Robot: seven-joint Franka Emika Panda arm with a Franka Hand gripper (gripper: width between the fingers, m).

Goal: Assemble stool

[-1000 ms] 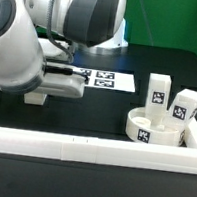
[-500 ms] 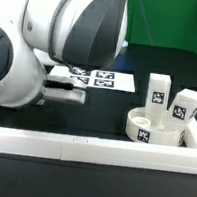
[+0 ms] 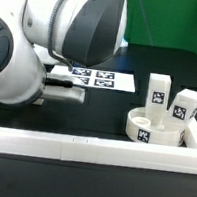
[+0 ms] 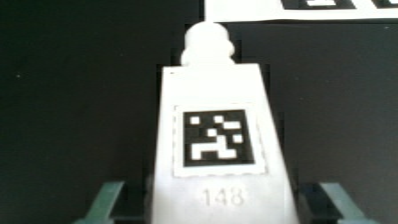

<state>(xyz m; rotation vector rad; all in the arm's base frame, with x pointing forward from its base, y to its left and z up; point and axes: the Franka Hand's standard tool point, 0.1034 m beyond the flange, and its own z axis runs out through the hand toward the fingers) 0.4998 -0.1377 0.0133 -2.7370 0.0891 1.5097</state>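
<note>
Stool leg (image 4: 217, 110) lies tag-up on black tabletop (image 4: 71, 90) between fingers (image 4: 118, 203) of claw (image 4: 222, 198); claw closed on it. Seat (image 3: 136, 122) sits lower right in exterior view.

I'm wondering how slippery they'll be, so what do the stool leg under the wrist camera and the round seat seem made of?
The leg looks like matte white hard plastic: even colour, rounded peg tip, digits formed into its surface. Its tag seems a printed label. The seat looks like the same matte white plastic, no gloss, though too small to be sure.
</note>
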